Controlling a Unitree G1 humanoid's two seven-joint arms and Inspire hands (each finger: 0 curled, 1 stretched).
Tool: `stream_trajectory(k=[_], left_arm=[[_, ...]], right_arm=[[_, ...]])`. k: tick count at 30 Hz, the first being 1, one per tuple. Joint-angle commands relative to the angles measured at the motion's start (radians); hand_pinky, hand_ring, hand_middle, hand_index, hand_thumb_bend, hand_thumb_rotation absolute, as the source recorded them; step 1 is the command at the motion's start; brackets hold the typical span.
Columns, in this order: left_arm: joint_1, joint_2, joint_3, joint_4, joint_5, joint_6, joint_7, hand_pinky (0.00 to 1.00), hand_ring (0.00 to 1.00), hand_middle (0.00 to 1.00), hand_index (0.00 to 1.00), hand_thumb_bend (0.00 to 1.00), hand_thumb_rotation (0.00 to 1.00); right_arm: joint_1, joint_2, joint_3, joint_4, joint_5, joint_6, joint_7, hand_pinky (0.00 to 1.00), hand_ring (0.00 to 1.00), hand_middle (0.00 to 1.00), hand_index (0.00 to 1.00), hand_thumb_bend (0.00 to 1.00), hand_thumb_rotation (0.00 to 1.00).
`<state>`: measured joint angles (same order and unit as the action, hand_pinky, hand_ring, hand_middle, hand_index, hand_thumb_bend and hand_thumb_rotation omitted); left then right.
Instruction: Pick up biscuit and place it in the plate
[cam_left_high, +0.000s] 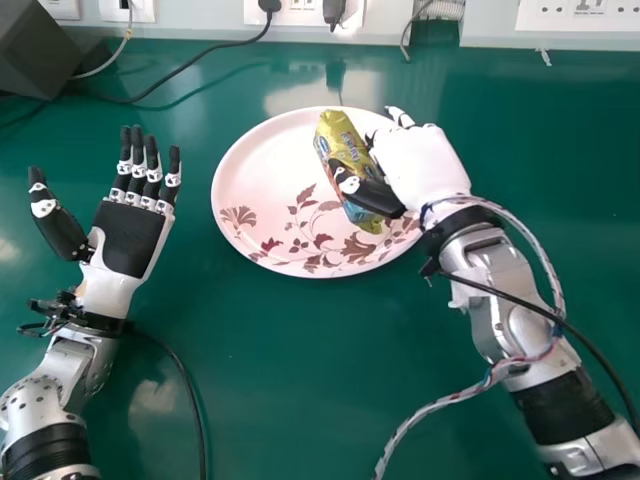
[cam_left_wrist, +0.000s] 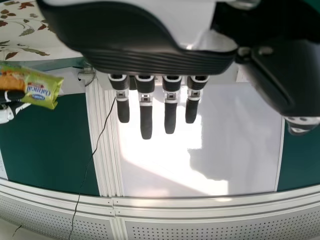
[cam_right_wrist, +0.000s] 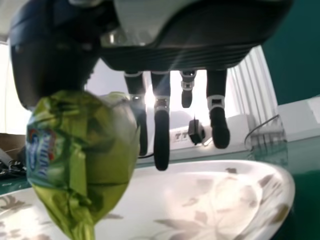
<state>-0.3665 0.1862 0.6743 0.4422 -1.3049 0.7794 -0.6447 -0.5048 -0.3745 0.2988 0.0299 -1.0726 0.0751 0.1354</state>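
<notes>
One biscuit (cam_left_high: 343, 142) above plate (cam_left_high: 265, 170), within rim (cam_left_high: 220, 190)

biscuit packet (cam_left_high: 340, 136): crinkled, glossy plastic | plate (cam_left_high: 258, 170): smooth, glossy | table (cam_left_high: 290, 350): smooth, glossy | left hand (cam_left_high: 130, 240): matt palm

On the biscuit packet (cam_left_wrist: 49, 86), we see blue lettering beside a small blue label with pale print, whose wording we leave unquoted.

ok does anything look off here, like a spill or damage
Nothing stands out. The plate shows no crack and sits flat on the green table, and I see no spill. The biscuit packet is slanted and a bit crinkled, but that fits its being held over the plate by the right hand.
</notes>
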Motion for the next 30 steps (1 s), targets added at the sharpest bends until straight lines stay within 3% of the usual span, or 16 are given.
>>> stream_trajectory(k=[1,15,30], left_arm=[[0.036,-0.012,0.001,0.019,0.015,-0.003,0.001,0.9,0.82,0.89,0.95,0.93,0.35],[0.039,-0.015,-0.009,0.024,0.033,-0.014,-0.034,0.85,0.8,0.89,0.93,0.96,0.34],[0.042,-0.008,-0.014,0.038,0.058,-0.015,-0.09,0.83,0.79,0.87,0.94,0.95,0.29]], right_arm=[[-0.02,-0.012,0.009,0.013,0.019,-0.014,-0.014,0.22,0.32,0.4,0.49,0.5,0.07],[-0.058,-0.03,0.056,0.092,0.089,-0.033,0.031,0.23,0.33,0.41,0.49,0.5,0.07],[-0.085,-0.024,0.092,0.209,0.158,-0.087,0.007,0.21,0.33,0.41,0.49,0.5,0.07]])
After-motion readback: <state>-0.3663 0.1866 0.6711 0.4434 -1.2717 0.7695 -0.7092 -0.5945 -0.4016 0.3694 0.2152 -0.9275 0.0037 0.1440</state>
